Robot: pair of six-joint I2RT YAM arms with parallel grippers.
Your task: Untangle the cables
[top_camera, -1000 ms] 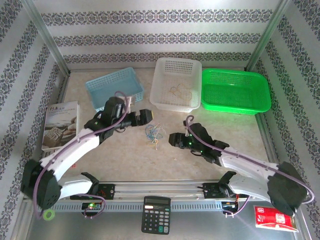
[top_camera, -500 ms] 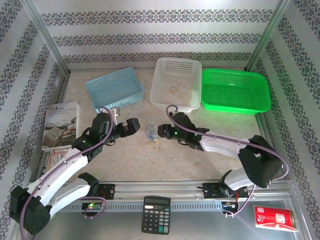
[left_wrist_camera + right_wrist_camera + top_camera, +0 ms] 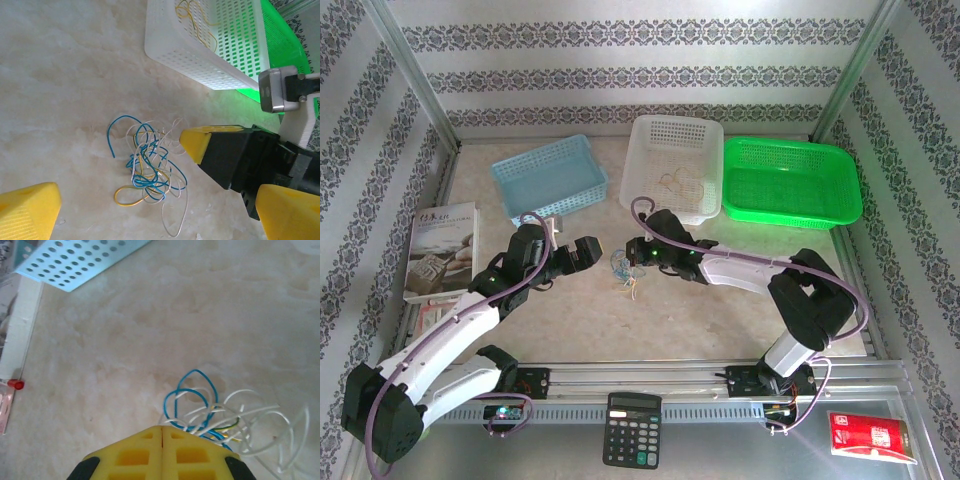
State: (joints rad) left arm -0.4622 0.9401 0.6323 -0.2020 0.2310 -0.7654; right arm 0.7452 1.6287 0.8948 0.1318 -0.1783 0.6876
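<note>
You're running two arms that are wearing the same kit. The left arm (image 3: 450, 335) and the right arm (image 3: 740, 272) are both showing glossy white shells on the long links and chunky black housings at the joints. A thin purple cable (image 3: 470, 308) is hanging along each one in loose loops. The left gripper (image 3: 592, 250) and right gripper (image 3: 632, 252) are sporting black bodies with bright yellow wedge fingers (image 3: 135, 457), which are showing square moulded pockets up close. A little green light (image 3: 653, 255) is glowing on the right wrist, and a silver camera block (image 3: 280, 90) with rounded corners is sitting on it.
</note>
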